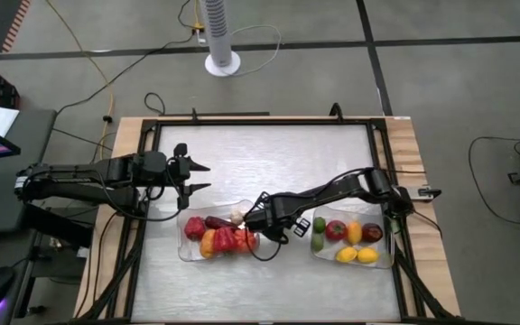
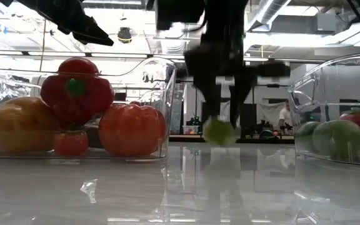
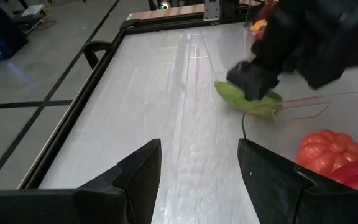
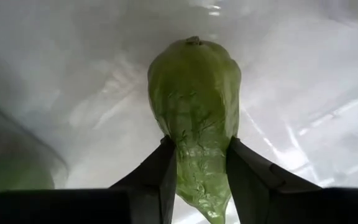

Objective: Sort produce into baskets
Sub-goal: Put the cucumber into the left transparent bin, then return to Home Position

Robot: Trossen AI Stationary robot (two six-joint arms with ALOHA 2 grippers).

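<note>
Gripping a green pepper-like vegetable (image 4: 194,106), the right gripper (image 4: 197,165) has its two fingers pinched on the piece's narrow end; the fatter end points away from the wrist. In the low view the same green piece (image 2: 218,132) sits right at the table top (image 1: 269,162) under the dark gripper (image 2: 225,94), in the gap between the two baskets (whether it touches the surface or hangs just above, can't tell). The left wrist view shows it as a flat green shape (image 3: 247,101) beneath the right arm's dark gripper, just beside the left basket's corner.

Left basket (image 1: 188,254), near-centre of table: holds a red pepper (image 2: 75,90) stacked on top, an orange-yellow piece (image 2: 17,125) at its left, a red tomato-like piece (image 2: 132,128) at its right, and a small red one (image 2: 71,143) low in front. The high view also shows a dark purple piece (image 1: 217,221) and a small white bulb (image 1: 236,216) at the far edge of that basket.

Right basket (image 1: 388,260): green pieces (image 1: 318,233) at its left end, a red one (image 1: 336,230), a yellow one (image 1: 354,232), a dark red one (image 1: 372,233), and two yellow pieces (image 1: 357,255) on the near side.

Left gripper (image 1: 197,177) waits over bare table, far-left of the left basket, fingers (image 3: 138,180) parted with nothing between them.
</note>
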